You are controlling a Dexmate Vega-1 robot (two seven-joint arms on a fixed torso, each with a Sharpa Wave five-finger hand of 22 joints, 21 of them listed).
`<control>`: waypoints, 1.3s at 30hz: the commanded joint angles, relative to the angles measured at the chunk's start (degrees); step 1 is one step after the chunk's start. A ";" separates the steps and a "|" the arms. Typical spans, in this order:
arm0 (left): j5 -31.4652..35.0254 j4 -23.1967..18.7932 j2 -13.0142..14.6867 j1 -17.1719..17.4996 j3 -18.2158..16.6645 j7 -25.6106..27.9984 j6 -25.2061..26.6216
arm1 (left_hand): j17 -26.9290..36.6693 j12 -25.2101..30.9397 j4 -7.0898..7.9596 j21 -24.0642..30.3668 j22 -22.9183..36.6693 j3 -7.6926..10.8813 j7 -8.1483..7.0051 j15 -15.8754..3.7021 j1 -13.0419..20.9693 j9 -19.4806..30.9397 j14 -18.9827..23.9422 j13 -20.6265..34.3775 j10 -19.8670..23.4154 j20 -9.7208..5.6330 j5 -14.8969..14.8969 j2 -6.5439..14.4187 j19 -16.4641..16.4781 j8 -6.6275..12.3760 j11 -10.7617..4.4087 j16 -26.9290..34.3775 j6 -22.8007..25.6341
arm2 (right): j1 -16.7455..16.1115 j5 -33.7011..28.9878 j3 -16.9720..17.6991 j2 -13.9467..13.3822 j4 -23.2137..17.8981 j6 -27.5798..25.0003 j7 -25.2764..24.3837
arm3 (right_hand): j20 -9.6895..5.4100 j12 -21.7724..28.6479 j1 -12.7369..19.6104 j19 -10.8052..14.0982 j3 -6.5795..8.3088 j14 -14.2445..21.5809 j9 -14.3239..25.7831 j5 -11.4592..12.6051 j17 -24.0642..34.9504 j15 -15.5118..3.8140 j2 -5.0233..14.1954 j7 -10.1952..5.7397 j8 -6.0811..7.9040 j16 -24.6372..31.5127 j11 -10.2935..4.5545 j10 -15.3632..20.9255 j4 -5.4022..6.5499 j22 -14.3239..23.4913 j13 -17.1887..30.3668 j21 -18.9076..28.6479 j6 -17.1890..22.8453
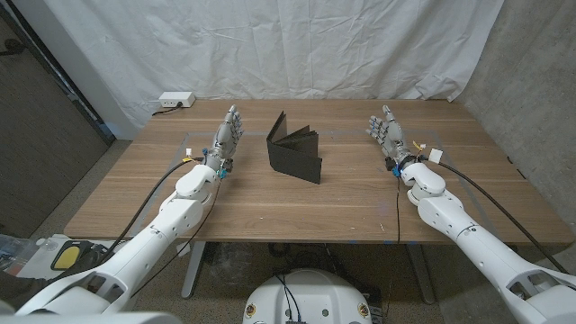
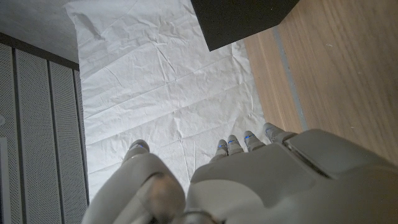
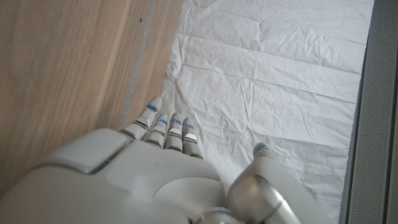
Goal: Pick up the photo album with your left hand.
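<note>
Wrinkled white cloth (image 1: pixel 297 45) hangs behind the wooden table (image 1: pixel 297 202), with grey wall on either side; a white power strip (image 1: pixel 175 101) sits at the table's far left corner; the black photo album (image 1: pixel 295 150) stands partly fanned open on the wood near the middle, between my two hands and apart from both; my left hand (image 1: pixel 227 137) is beside it, fingers straight and slightly apart, holding nothing; my right hand (image 1: pixel 387 131) is likewise empty, fingers extended.
</note>
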 commanded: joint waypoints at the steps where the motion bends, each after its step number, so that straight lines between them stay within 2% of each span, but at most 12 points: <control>1: 1.15 -4.58 0.98 2.53 -0.14 3.14 0.90 | 0.29 0.33 -0.09 0.23 0.07 0.27 0.03 -0.70 0.68 0.29 -2.34 0.21 -0.55 -6.66 0.32 0.06 -0.51 0.43 0.06 0.31 -0.69 | -1.43 0.70 0.41 -0.23 -0.84 1.01 0.57 | -1.50 0.29 0.27 0.75 0.39 0.55 0.17 0.38 0.22 0.06 -0.30 0.03 0.37 0.32 -0.03 0.73 -0.05 0.15 0.19 0.14 0.58; 15: 1.25 -7.11 2.76 3.30 -0.77 3.35 2.01 | 0.29 0.64 -0.29 0.36 0.08 0.50 0.23 -0.83 1.65 0.30 -0.88 0.22 1.14 -6.26 0.68 1.10 -0.06 0.70 -0.06 0.52 1.01 | -2.15 0.28 0.54 -0.67 -2.28 0.65 -0.61 | -1.46 0.17 0.73 0.92 0.42 0.60 0.16 0.43 0.20 0.13 -0.05 -0.26 0.31 0.12 -0.23 0.87 -0.27 0.17 0.20 -0.30 0.68; 25: 1.03 -5.49 1.80 3.23 -1.38 1.27 -2.58 | 0.24 1.23 -1.08 0.43 0.09 1.13 0.05 -0.95 4.02 0.34 2.59 0.24 4.78 -5.69 1.09 2.85 0.50 1.51 -0.54 0.93 5.13 | -2.32 -0.14 0.29 -0.63 -3.04 0.39 -1.24 | -1.43 0.07 0.94 1.01 0.39 0.66 0.17 0.44 0.20 0.11 0.08 -0.42 0.30 0.01 0.03 0.90 -0.38 0.19 0.22 -0.60 0.81; 30: 2.49 -5.05 1.99 2.76 -1.13 0.83 -4.18 | 0.24 1.59 -1.49 0.39 0.10 1.15 -0.51 -1.37 4.96 0.34 4.22 0.25 6.92 -5.52 1.20 3.14 0.59 1.79 -0.96 1.07 7.01 | -2.23 -0.36 0.12 -0.40 -2.97 0.44 -1.49 | -1.38 0.16 1.05 1.07 0.35 0.60 0.17 0.43 0.22 0.20 0.17 -0.45 0.30 -0.10 0.09 1.33 -0.43 0.20 0.23 -0.83 0.92; 39: 5.26 -3.81 1.95 2.20 -0.86 0.94 -7.39 | 0.22 1.64 -1.97 0.23 0.10 1.17 -0.66 -1.84 5.94 0.35 5.37 0.25 8.17 -5.32 1.37 3.25 0.29 1.99 -1.35 1.07 8.54 | -1.86 -0.50 0.00 0.15 -2.45 0.39 -2.07 | -1.30 0.24 1.15 1.10 0.31 0.71 0.18 0.41 0.24 0.31 0.27 -0.53 0.30 -0.14 0.19 1.76 -0.48 0.22 0.24 -1.10 1.03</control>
